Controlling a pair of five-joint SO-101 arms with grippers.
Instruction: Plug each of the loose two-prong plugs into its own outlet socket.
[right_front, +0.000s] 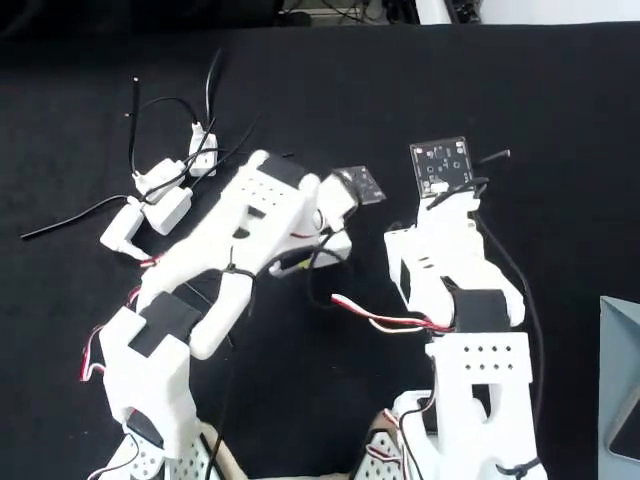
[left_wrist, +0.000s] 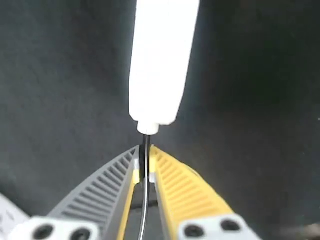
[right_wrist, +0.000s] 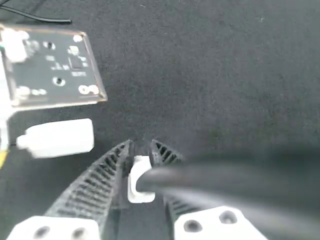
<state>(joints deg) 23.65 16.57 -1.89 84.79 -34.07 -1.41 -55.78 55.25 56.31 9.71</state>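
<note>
My left gripper (left_wrist: 145, 162) is shut on the thin black cord of a long white plug (left_wrist: 160, 65), which hangs just past the fingertips over black cloth. In the high view this arm's gripper (right_front: 338, 215) sits beside its own small black camera board (right_front: 360, 185). My right gripper (right_wrist: 139, 155) is shut on a small white plug (right_wrist: 137, 184), partly hidden by a thick black cable (right_wrist: 225, 180). Just beyond it are the left arm's camera board (right_wrist: 50, 70) and the white plug (right_wrist: 57, 137) my left gripper holds by its cord. Another camera board (right_front: 440, 165) is mounted on the right arm.
Several loose white plugs (right_front: 160, 195) with tangled black wires lie at the table's left. A grey box (right_front: 620, 380) stands at the right edge. Black cloth (right_front: 560, 120) covers the table. Red and white arm wires (right_front: 385, 318) run between the two arms.
</note>
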